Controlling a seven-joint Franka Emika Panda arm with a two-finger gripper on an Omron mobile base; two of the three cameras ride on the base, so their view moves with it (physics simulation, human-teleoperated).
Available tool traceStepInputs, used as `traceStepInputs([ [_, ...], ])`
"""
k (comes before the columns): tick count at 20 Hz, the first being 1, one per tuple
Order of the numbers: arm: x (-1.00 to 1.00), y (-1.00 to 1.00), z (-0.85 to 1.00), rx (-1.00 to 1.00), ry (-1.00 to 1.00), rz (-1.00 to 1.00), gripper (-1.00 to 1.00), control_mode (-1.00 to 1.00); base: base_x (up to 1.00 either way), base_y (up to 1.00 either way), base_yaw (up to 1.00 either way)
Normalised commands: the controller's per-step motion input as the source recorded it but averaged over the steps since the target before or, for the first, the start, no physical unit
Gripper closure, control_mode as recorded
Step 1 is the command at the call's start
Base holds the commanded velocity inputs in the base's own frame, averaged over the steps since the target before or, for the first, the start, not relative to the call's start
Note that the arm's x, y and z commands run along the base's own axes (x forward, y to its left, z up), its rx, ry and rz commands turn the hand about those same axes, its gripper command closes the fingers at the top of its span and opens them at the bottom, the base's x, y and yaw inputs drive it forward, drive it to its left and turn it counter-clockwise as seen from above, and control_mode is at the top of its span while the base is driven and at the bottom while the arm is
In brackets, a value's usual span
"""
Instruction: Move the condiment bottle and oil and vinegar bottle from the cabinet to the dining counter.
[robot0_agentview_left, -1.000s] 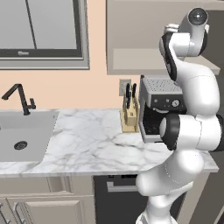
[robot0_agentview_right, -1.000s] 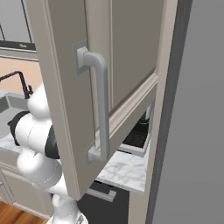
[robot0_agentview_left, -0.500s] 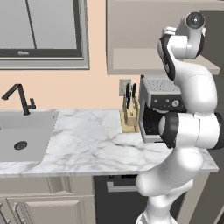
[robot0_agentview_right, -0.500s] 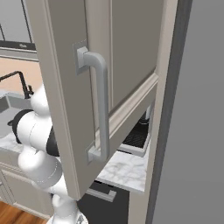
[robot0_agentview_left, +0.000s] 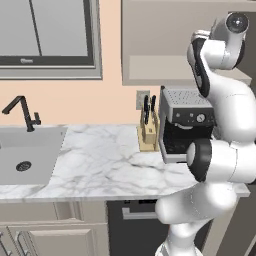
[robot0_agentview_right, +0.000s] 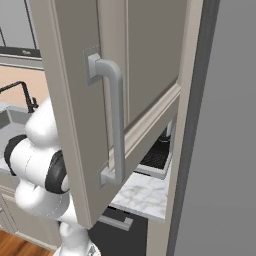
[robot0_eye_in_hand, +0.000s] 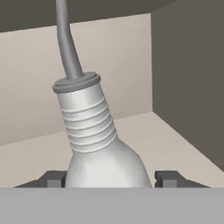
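Note:
The oil and vinegar bottle (robot0_eye_in_hand: 105, 162), pale and whitish with a ribbed neck and a thin grey spout, leans to the left in the hand view. It stands on the pale inner shelf of the cabinet (robot0_eye_in_hand: 175, 144). My gripper (robot0_eye_in_hand: 111, 180) is shut on its body, with one dark fingertip (robot0_eye_in_hand: 54, 179) on either side. In the left base view my arm (robot0_agentview_left: 220, 55) reaches up into the taupe cabinet (robot0_agentview_left: 170, 40). The cabinet's open door (robot0_agentview_right: 75, 100) with its silver bar handle (robot0_agentview_right: 116, 125) fills the right base view. The condiment bottle and the dining counter are out of view.
Below the cabinet a coffee machine (robot0_agentview_left: 185, 125) and a knife block (robot0_agentview_left: 148, 132) stand on the marble worktop (robot0_agentview_left: 100, 160). A sink (robot0_agentview_left: 25, 155) with a black tap (robot0_agentview_left: 22, 112) lies to the left, under a grey-framed window (robot0_agentview_left: 47, 35). The cabinet's dark side wall (robot0_eye_in_hand: 192, 78) is close by.
My arm's upper links have shifted only slightly in the left base view. The worktop, the door and the things on the worktop have not moved.

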Motion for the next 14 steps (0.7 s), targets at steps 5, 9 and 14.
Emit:
traceStepInputs([
  [5,-1.0,0.12,0.0,0.0,-0.13,0.0,1.0,-1.0,0.0,0.0,0.0],
  [9,-1.0,0.41,0.15,0.0,-0.07,0.0,1.0,-1.0,0.0,0.0,0.0],
  [14,-1.0,0.52,0.57,0.0,0.0,0.0,1.0,-1.0,0.0,0.0,0.0],
])
